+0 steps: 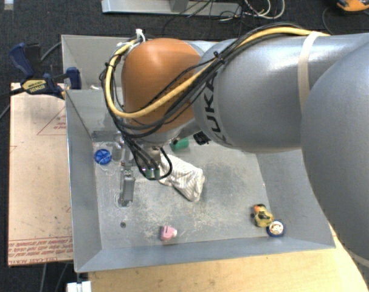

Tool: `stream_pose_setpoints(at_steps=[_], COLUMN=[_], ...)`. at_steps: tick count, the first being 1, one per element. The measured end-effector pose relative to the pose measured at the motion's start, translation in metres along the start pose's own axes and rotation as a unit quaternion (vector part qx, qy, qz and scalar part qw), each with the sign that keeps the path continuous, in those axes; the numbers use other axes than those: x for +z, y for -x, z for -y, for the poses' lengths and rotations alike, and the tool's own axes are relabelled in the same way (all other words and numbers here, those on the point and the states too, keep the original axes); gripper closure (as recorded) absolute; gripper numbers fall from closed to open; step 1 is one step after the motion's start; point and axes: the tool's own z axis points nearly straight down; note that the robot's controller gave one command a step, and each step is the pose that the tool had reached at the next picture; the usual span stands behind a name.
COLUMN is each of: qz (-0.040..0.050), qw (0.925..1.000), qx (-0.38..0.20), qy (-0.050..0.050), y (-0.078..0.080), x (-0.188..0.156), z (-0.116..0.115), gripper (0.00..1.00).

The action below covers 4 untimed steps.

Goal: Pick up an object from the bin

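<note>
Though its grip cannot be told, the hand (127, 190) hangs near a blue disc (103, 157), arm (263, 96) lettered "UK".

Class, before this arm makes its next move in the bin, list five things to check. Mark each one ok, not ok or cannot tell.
1. Gripper inside the bin walls: ok, it hangs over the floor at the view's left.
2. A thing directly under the gripper: not ok, the floor there looks bare.
3. Nearby things lying free: ok, the blue round thing lies apart to the upper left and the white cloth to the right.
4. Gripper open or shut: cannot tell.
5. Pink piece and yellow toy away from the gripper: ok, both lie by the front wall.
</note>
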Motion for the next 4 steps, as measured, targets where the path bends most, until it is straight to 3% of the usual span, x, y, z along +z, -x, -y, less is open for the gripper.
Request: stream_pose_setpoints(at_steps=[1, 2, 3, 4], qz=[0.0037, 0.0004, 0.0034, 0.0018], qw=[1.0, 1.0, 0.998, 0.9997], qx=[0.003, -0.008, 0.064, 0.024], qy=[0.001, 0.001, 0.001, 0.001], y=[0.002, 0.081, 0.064, 0.078], x=[-0.005, 0.057, 0.063, 0.076], z=[0.002, -0.007, -0.005, -0.005], gripper=[0.0, 0.0, 0.0, 0.0])
